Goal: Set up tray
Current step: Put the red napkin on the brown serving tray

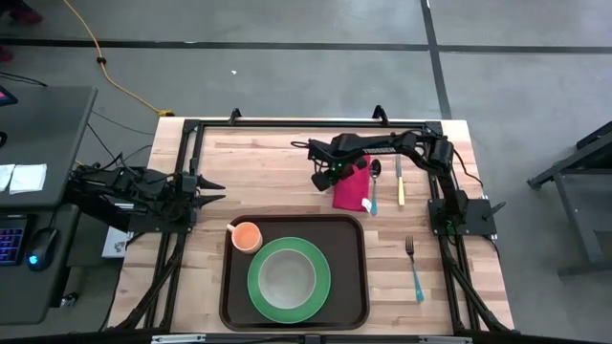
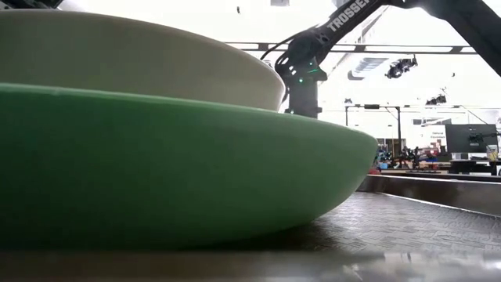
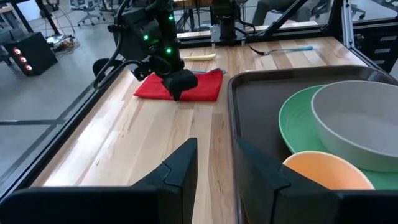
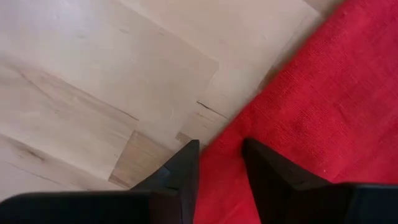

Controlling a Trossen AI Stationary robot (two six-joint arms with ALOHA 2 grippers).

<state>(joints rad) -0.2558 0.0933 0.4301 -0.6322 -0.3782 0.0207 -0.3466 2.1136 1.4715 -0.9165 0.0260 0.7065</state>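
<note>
The dark brown tray (image 1: 346, 237) lies at the table's near middle. It carries a green plate (image 1: 260, 291) with a pale bowl (image 1: 287, 277) on it, and an orange cup (image 1: 247, 235) at its far left corner. A red napkin (image 1: 352, 188) lies flat on the wood beyond the tray. My right gripper (image 4: 217, 152) points down at the napkin's left edge and is open: one fingertip is over the cloth, the other at its border. My left gripper (image 3: 214, 155) waits open at the table's left edge (image 1: 212, 191), clear of everything. My right gripper comes at the red napkin from above, its fingers astride the napkin's left edge (image 4: 231, 132), which runs between them. The cloth there lies flat and unbunched. Whether the fingertips touch the cloth, I cannot tell.
To the right of the napkin lie a blue-handled spoon (image 1: 374, 189) and a yellow-handled knife (image 1: 400, 183). A blue-handled fork (image 1: 414, 269) lies to the right of the tray. A black metal frame (image 1: 287, 122) borders the table. Bare wood shows between my left gripper and the napkin.
</note>
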